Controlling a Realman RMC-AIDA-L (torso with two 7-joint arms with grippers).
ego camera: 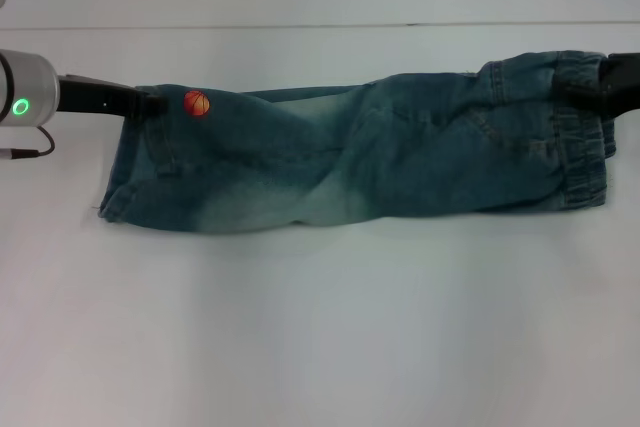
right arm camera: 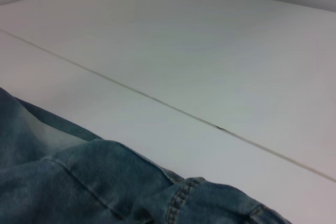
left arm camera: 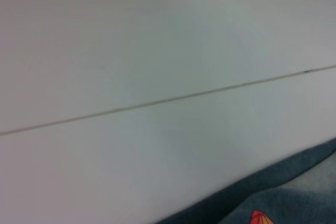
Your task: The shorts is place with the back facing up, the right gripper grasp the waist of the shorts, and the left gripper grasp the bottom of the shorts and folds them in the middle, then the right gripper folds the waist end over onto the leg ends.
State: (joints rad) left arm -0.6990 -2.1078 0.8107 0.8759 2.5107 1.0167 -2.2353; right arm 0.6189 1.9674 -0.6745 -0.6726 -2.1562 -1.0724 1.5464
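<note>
Shorts [ego camera: 350, 162]: blue faded denim, lying folded lengthwise into a long band across the middle of the white table [ego camera: 320, 327], running from my left side to my right. Pale worn patches show along the near edge and around the centre, with darker blue toward both ends and diagonal creases through the middle. A small orange basketball patch [ego camera: 197, 103] sits on the far corner at my left. Leg ends [ego camera: 115, 182]: flat stitched hems, at my left end of the band. Waist [ego camera: 582, 137]: gathered, ruffled, darker blue, at my right end, its far corner lifted slightly. Left gripper [ego camera: 150, 103]: black, low over the table, at the far corner of the leg ends just beside the patch, tips touching the denim; the fingers are nearly closed on it. Right gripper [ego camera: 590, 92]: black, at the far corner of the waist, touching the cloth; finger state not discernible. Wrist views show denim edges, part of the orange patch and the table with a thin seam line [left arm camera: 157, 101].
</note>
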